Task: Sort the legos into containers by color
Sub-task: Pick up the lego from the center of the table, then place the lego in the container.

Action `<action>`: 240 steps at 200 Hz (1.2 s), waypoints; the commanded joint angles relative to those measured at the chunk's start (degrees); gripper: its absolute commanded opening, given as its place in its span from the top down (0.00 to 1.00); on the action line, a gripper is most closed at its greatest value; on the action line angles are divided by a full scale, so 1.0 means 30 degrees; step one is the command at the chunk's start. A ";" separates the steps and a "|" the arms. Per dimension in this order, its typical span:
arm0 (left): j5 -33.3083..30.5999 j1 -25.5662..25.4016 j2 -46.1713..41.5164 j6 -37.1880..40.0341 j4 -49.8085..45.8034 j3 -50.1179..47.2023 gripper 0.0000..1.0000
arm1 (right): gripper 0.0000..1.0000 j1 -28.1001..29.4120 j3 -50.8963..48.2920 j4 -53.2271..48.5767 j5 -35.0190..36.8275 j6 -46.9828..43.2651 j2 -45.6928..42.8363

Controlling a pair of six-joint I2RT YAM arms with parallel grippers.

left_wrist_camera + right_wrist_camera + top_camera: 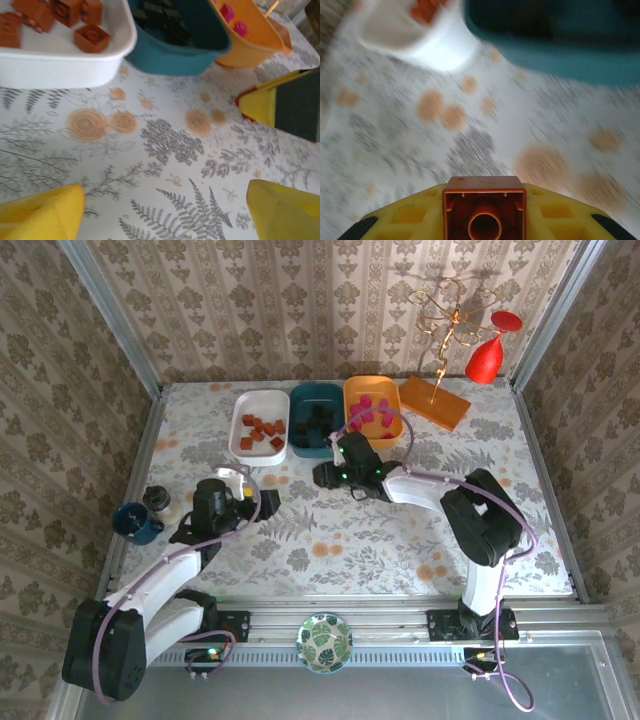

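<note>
Squarely pinched in the right gripper [483,221], a brown-orange lego [483,207], hollow underside and round tube outward; left gripper [162,215] spread.

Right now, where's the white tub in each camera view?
Top external: white tub at the back of the table, left of centre.
Left wrist: white tub in the top left corner, brown bricks inside.
Right wrist: white tub at top left, blurred.
Shared landmark: the teal tub sits just to its right in every view.
</note>
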 commanded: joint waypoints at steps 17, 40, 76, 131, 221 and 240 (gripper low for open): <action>0.1525 0.2382 0.0304 -0.1201 0.0474 0.0951 0.14 | 0.68 0.0228 0.3553 0.2259 -0.1477 0.2440 0.2474; 0.2561 0.3360 0.0912 -0.1661 0.0628 0.1974 0.14 | 0.68 0.0402 0.5987 0.2178 -0.1140 0.2896 0.3985; 0.2836 0.3563 0.0898 -0.2166 0.0857 0.2580 0.14 | 0.68 0.0594 0.9491 0.1711 -0.0412 0.3413 0.6410; 0.2413 0.3545 -0.0359 -0.2317 0.0094 0.2524 0.15 | 0.68 0.0621 1.3884 0.0708 0.0359 0.3926 0.9574; 0.2878 0.3516 -0.1685 -0.2569 -0.0773 0.2355 0.16 | 0.63 0.0741 2.2524 -0.4554 0.0708 0.2881 1.4606; 0.2967 0.3501 -0.1756 -0.2506 -0.0936 0.2348 0.16 | 0.55 0.0741 2.3035 -0.5060 0.0643 0.2540 1.4619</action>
